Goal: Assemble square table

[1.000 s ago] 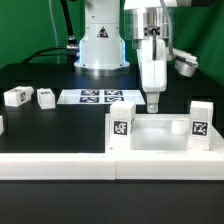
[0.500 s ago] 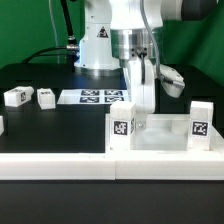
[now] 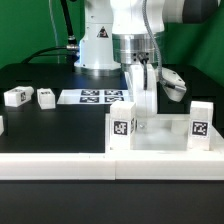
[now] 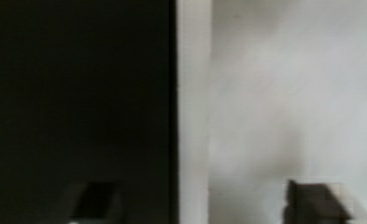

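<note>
Where the exterior view's left starts, a white leg block (image 3: 17,96) sits just beside a second leg block (image 3: 45,97) on the black table (image 3: 40,78). Next comes the marker board (image 3: 100,97), lying flat. Then the claw (image 3: 147,105) hangs low at the back edge of the square table top (image 3: 160,142). Its two fingers (image 4: 95,200) stand apart, one on each side of that edge. A dark gap shows by one finger, so nothing is held. A long white rail (image 3: 60,166) lies in front.
</note>
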Action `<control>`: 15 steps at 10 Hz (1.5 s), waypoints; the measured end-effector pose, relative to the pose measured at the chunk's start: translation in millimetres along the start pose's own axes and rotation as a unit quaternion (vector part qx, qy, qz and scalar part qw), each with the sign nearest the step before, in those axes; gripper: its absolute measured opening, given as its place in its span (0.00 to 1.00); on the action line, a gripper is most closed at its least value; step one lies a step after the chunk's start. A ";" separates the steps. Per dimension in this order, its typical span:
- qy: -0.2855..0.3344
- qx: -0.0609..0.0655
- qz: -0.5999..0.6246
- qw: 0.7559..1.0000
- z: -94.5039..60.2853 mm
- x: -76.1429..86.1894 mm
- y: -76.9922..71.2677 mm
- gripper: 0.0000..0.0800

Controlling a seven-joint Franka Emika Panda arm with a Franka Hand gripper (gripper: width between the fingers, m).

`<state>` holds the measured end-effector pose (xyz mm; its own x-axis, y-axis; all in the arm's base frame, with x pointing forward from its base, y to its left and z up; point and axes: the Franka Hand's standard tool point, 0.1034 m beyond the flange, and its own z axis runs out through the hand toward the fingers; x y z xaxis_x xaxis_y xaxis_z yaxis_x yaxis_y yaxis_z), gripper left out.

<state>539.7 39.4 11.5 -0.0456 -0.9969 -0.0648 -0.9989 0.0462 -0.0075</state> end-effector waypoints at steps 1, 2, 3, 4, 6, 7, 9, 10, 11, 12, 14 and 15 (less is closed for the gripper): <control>0.000 0.000 0.000 1.000 0.0 0.0 0.0 0.49; 0.000 0.000 0.000 1.000 0.1 0.0 0.1 0.26; 0.000 -0.002 0.000 1.000 0.8 0.1 1.6 0.10; 0.000 -0.001 0.000 1.000 0.2 -0.2 1.4 0.10; 0.000 -0.001 0.000 1.000 0.1 -0.2 1.4 0.07; 0.000 -0.001 0.000 1.000 0.1 -0.2 1.4 0.07; 0.000 -0.001 0.000 1.000 0.1 -0.2 1.4 0.07; 0.000 -0.001 0.000 1.000 0.1 -0.2 1.5 0.07; 0.000 -0.001 0.000 1.000 0.1 -0.2 1.5 0.08; 0.000 0.000 0.000 1.000 -0.1 0.3 1.7 0.08; 0.013 0.013 -0.050 0.999 -6.5 17.3 24.2 0.08; 0.017 0.014 -0.086 0.996 -11.0 29.4 36.5 0.08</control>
<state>501.8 11.0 20.2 0.1244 -0.9919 -0.0273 -0.9915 -0.1232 -0.0427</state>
